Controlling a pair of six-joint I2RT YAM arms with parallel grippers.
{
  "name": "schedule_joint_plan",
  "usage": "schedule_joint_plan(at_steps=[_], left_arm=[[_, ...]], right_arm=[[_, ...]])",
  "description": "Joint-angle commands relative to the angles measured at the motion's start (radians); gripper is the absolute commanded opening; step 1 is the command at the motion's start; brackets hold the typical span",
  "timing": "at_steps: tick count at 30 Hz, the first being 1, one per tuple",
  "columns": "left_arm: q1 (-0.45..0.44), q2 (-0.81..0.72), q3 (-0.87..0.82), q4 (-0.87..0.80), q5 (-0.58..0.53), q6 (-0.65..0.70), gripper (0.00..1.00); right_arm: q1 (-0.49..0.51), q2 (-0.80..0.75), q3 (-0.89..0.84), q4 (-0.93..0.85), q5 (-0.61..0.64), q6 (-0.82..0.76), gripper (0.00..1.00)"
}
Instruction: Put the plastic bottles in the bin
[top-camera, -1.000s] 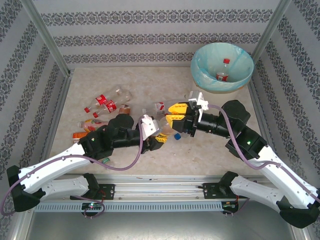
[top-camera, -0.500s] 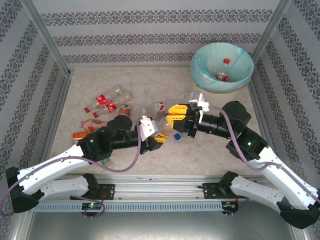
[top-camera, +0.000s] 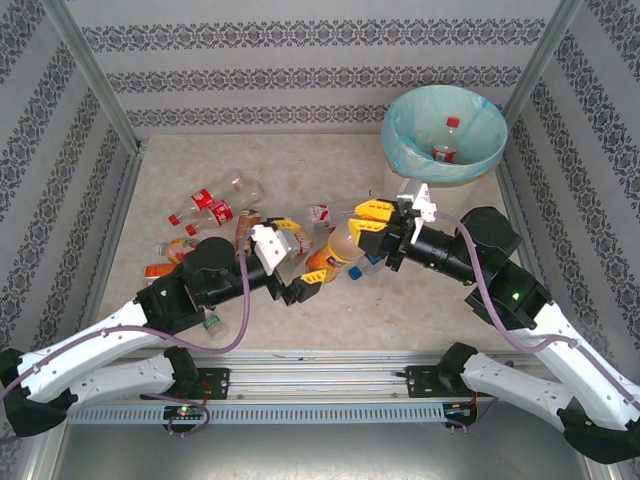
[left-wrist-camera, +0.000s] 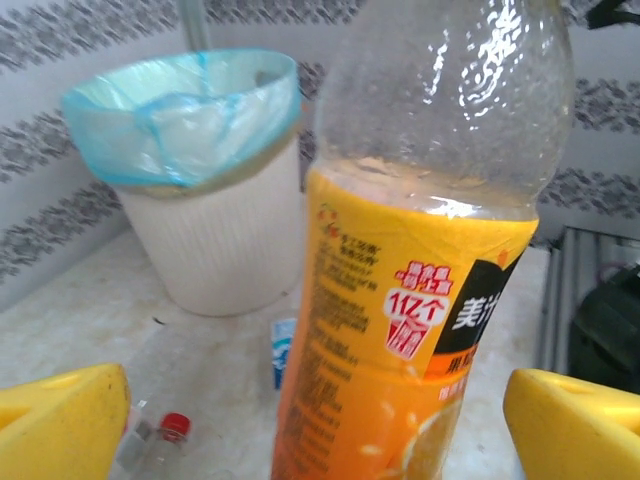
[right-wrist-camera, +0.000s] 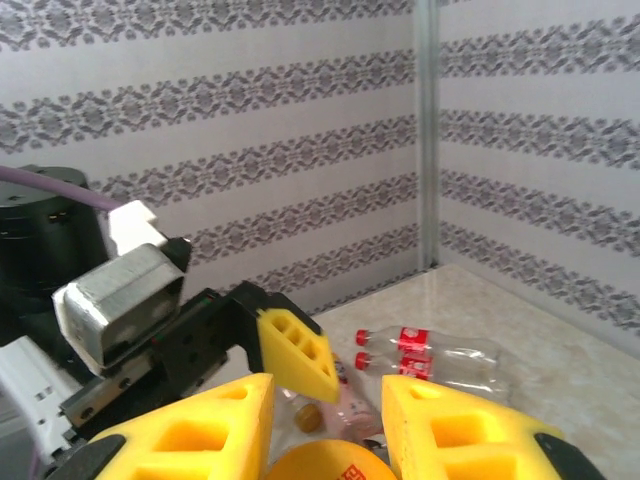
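Note:
An orange-labelled plastic bottle (top-camera: 343, 250) hangs over the middle of the table with my right gripper (top-camera: 364, 222) shut on its upper end. In the right wrist view its orange end (right-wrist-camera: 322, 464) sits between the yellow fingers (right-wrist-camera: 200, 430). My left gripper (top-camera: 300, 252) is open; in the left wrist view the bottle (left-wrist-camera: 400, 330) stands between its wide-spread yellow fingers (left-wrist-camera: 60, 420), apart from both. The bin (top-camera: 392, 130), cream with a turquoise liner, stands at the far right with one red-capped bottle (top-camera: 447, 140) inside.
Several more bottles lie at the left: two red-labelled ones (top-camera: 213, 203), (right-wrist-camera: 430, 350) and an orange-labelled one (top-camera: 160, 269). Another red-labelled bottle (top-camera: 318, 212) lies near the middle. A small red-capped bottle (left-wrist-camera: 165, 435) lies on the table in front of the bin (left-wrist-camera: 220, 240). Patterned walls enclose the table.
My left gripper has opened, let go of the orange-labelled bottle and risen a little. The right gripper keeps the bottle and has shifted slightly right and away.

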Motion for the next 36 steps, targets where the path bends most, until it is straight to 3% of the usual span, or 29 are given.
schedule_joint_plan(at_steps=[1, 8, 16, 26, 36], left_arm=[[-0.004, -0.049, -0.025, 0.093, -0.104, -0.006, 0.98], [-0.004, -0.096, -0.059, 0.165, -0.192, -0.014, 1.0], [-0.003, 0.006, 0.029, 0.158, -0.225, 0.001, 1.0], [-0.003, 0.114, 0.102, 0.143, -0.238, -0.074, 1.0], [-0.003, 0.169, 0.128, 0.016, -0.256, -0.169, 1.0]], right_arm=[[-0.001, -0.013, 0.065, -0.033, 0.12, -0.064, 0.0], [-0.007, 0.035, 0.219, -0.108, 0.283, -0.171, 0.0], [-0.084, 0.176, 0.479, -0.151, 0.411, -0.276, 0.0], [-0.367, 0.362, 0.725, -0.167, 0.456, -0.323, 0.0], [-0.687, 0.604, 0.82, -0.159, 0.288, -0.198, 0.0]])
